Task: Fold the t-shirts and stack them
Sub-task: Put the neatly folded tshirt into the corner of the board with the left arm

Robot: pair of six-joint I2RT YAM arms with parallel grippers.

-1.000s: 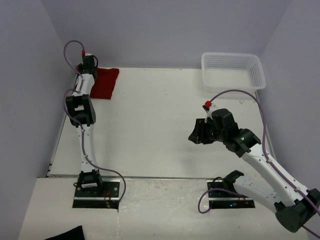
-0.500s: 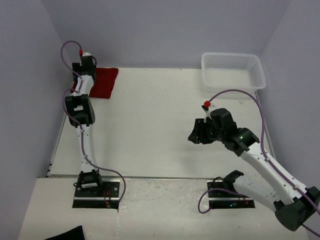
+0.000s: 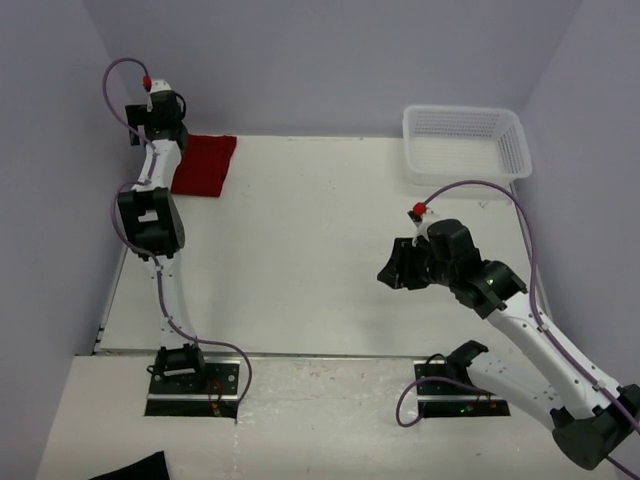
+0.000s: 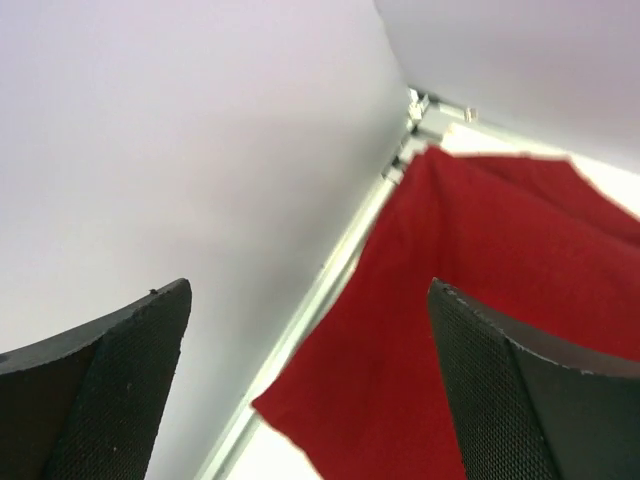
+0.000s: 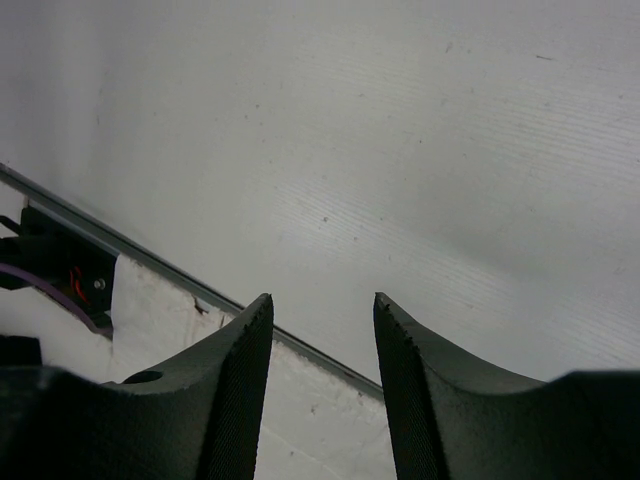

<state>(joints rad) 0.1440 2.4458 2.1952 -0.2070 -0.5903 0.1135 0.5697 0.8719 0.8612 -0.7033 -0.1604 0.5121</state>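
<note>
Change: we see the left gripper (image 4: 308,300) lifted up and back off the t-shirt (image 3: 205,165) over the last second. It was low at the cloth's left edge and now sits higher, toward the wall (image 4: 150,150) at 11 o'clock.
Shirt since then: it lies about where it was, in the same flat shape.
Meaning for task: we judge this a release or retreat after placing the folded shirt. No second shirt shows in any view, so the stack is one piece and the job looks close to finished.
Shirt location: far left corner of the table (image 3: 300,240), at 11 o'clock. It is a flat red rectangle with its left edge along the table rail, near the wall.
Left arm (image 3: 150,215) pose: stretched almost straight from its base at 7 o'clock to the far corner, wrist raised above the shirt.
Left gripper state: fingers spread wide with nothing between them. The shirt is below and to the right of them, not touching.
Right arm (image 3: 520,320) pose: elbow bent, wrist held over bare table at 4 o'clock, barely moved in the last second.
Right gripper (image 5: 322,300) state: a narrow gap between the fingers and nothing held, pointing left across the table.
Basket (image 3: 465,145): at 1 o'clock. We see nothing in it, and it is well apart from both grippers.
Black scrap (image 3: 130,468): off the table at 7 o'clock, not part of the job.
</note>
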